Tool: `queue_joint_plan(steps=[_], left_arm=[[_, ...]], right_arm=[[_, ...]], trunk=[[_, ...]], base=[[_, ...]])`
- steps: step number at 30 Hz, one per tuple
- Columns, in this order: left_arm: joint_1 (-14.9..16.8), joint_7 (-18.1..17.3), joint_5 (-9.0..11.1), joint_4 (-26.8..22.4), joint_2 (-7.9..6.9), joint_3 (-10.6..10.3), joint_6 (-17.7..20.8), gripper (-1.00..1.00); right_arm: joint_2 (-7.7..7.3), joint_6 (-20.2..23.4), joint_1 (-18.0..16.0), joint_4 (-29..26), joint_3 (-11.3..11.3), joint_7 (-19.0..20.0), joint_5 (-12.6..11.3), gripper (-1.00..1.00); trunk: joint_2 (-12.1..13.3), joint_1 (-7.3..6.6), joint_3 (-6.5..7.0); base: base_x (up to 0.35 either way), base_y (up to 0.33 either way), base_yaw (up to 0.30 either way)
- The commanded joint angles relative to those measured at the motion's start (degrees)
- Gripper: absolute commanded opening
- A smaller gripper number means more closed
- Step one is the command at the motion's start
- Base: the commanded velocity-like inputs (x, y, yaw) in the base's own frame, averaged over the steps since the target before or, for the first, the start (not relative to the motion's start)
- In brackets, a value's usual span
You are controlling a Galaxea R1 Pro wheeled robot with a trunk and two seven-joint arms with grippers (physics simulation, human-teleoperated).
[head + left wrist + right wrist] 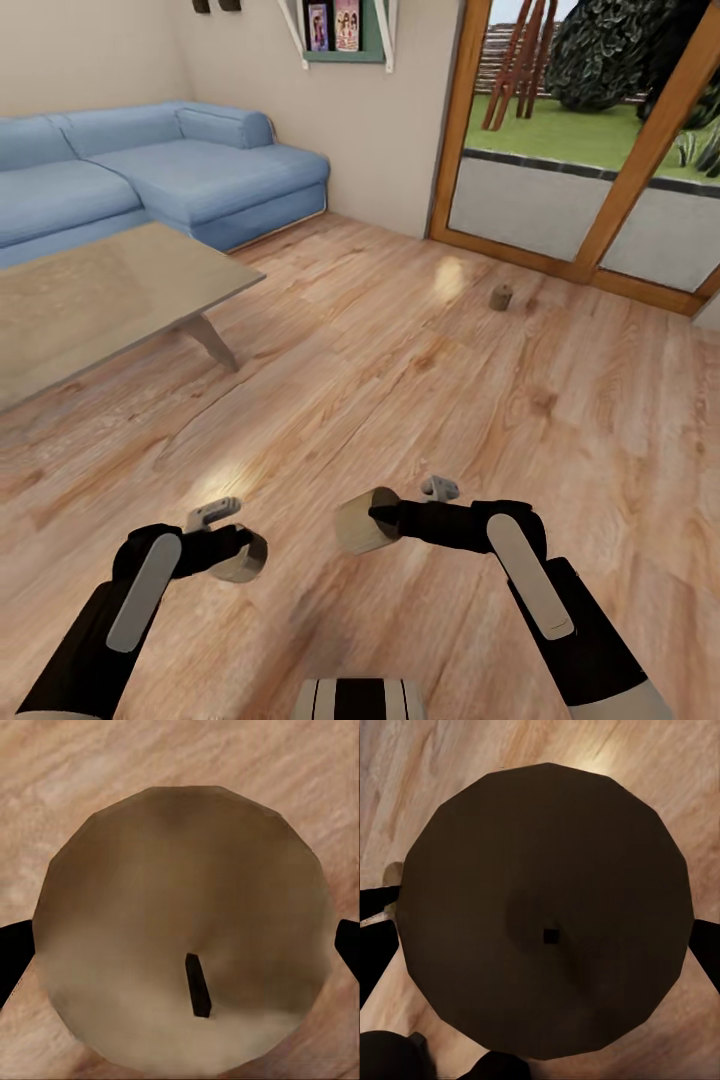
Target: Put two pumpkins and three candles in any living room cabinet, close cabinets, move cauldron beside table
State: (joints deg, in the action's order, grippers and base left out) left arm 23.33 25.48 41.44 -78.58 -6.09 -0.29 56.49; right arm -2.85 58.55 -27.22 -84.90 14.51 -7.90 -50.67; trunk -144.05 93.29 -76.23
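our left hand (pixel 238 560) is clamped on a candle (pixel 243 567), held low over the wooden floor (pixel 420 370); in the left wrist view the candle's (pixel 180 930) round cream top with its dark wick sits between the two dark fingers (pixel 13 956) pressing its sides. our right hand (pixel 372 520) grips a second candle (pixel 362 522), turned on its side with the flat end facing left; in the right wrist view that candle (pixel 544 922) looks dark and shaded, again with a finger (pixel 706 945) at each edge.

further out, a third small stubby thing (pixel 501 296) stands on the floor near the glass door (pixel 590 150); it looks like the remaining candle, though it is too small to be sure. to our left is the low pale worktop (pixel 100 300), and beyond it the blue sofa (pixel 150 170) against the wall.

we judge this to be the carrying step: two candles in hand, on the way to storage. the next move calls for turning the base until the long dark cabinet comes before us, then setting both candles inside without letting them tip. the piece by the door and the pumpkins would follow.
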Motion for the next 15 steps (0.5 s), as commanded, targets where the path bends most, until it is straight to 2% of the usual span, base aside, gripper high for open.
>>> queue_joint_plan(steps=[1,4,10,15], left_arm=[[0.0,0.5,0.6,-1.4,0.05,0.0,0.2,-1.0],[-0.1,0.5,0.6,-5.3,0.24,-0.1,0.2,-1.0],[-0.2,0.5,0.7,-6.4,0.51,-0.4,0.3,-1.0],[-0.2,0.6,0.7,-6.5,0.55,-0.6,0.3,-1.0]], right_arm=[[-0.05,0.1,0.0,-0.1,0.1,-0.6,-0.8,-1.0],[-0.05,0.1,0.0,0.0,0.1,-0.6,-0.8,-1.0],[-0.05,0.1,0.0,0.1,0.1,-0.6,-0.9,-1.0],[-0.05,0.1,0.0,0.1,0.1,-0.6,-0.9,-1.0]], trunk=[[0.0,-0.01,-0.05],[0.0,-0.07,0.4],[0.1,-0.22,1.73],[0.2,-0.35,2.83]], base=[[-0.039,0.0,0.285],[-0.015,0.0,0.287],[-0.005,0.0,0.289],[-0.214,0.0,0.284]])
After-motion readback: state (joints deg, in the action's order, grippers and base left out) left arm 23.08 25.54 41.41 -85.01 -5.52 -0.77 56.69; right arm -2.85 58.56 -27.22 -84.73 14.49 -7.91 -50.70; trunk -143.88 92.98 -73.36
